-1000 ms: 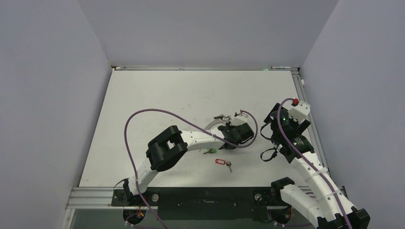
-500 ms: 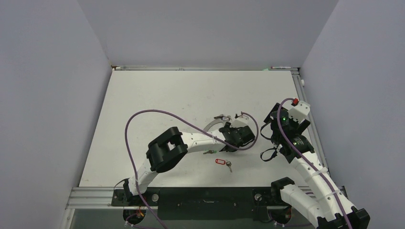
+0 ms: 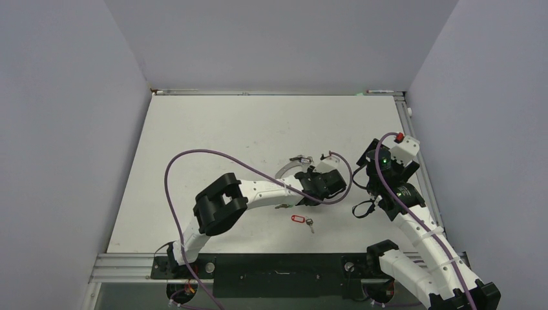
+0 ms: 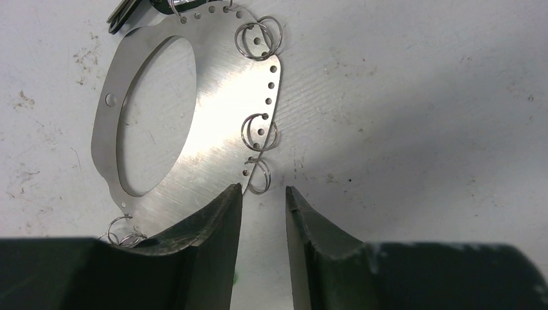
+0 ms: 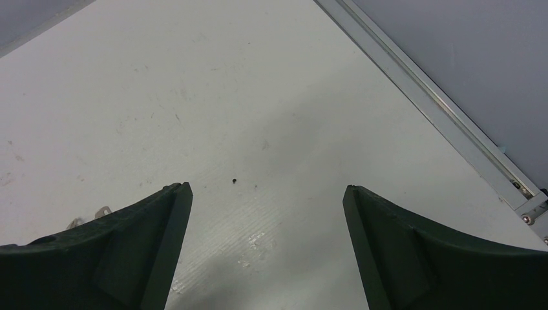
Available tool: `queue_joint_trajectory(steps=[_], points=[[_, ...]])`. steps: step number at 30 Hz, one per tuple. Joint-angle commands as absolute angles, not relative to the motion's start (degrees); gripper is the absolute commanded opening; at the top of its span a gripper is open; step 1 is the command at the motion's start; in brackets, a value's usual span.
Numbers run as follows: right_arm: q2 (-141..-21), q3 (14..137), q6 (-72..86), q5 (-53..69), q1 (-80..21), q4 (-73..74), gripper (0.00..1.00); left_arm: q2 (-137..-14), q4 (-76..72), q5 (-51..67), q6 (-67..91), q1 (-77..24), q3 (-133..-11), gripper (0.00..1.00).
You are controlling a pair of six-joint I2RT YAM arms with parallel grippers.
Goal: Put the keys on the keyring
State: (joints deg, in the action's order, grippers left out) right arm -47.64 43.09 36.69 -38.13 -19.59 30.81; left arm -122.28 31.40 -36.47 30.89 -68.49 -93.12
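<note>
**Desk:** Keyring at centre, a flat steel plate lying on the table, with small split rings along its pierced edge. Which step is this?

**Photographer:** Lining up, I judge. The left gripper hovers low at the plate's near edge, jaws narrowly apart and holding nothing. One split ring sits just beyond the gap.

**Desk:** And the loose keys?

**Photographer:** Off the plate (nearer the arm bases). The green-tagged key lies beside the left wrist, the red-tagged key just past it. The right gripper hangs at the right side, jaws wide and empty.

**Desk:** Next?

**Photographer:** Probably pinching that ring steady. The left arm crowds the green-tagged key from above.
</note>
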Motion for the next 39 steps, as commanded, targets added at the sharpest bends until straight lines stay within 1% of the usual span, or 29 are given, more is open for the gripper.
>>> queue_joint_trajectory(steps=[1,6,11,18,32,39], points=[[-47.6,44.6,36.1,-38.5,-20.0,29.7,0.92,-122.2,30.3,-34.6,30.1,-67.0,-94.5,0.27],[-47.7,44.5,36.2,-38.5,-20.0,29.6,0.92,-121.9,25.2,-29.9,28.0,-65.7,-92.2,0.26],[-48.2,44.6,36.2,-38.4,-20.0,29.7,0.91,-122.9,24.8,-28.8,28.2,-65.1,-92.5,0.24],[-48.2,44.5,36.2,-38.2,-20.0,29.8,0.91,-123.9,24.3,-28.5,29.3,-64.9,-92.5,0.2],[-48.3,44.4,36.3,-38.1,-20.0,29.8,0.91,-124.6,24.9,-30.8,31.4,-64.6,-91.2,0.19],[-48.5,44.4,36.3,-37.9,-20.0,29.8,0.91,-124.5,24.6,-31.3,32.1,-64.8,-90.4,0.14]])
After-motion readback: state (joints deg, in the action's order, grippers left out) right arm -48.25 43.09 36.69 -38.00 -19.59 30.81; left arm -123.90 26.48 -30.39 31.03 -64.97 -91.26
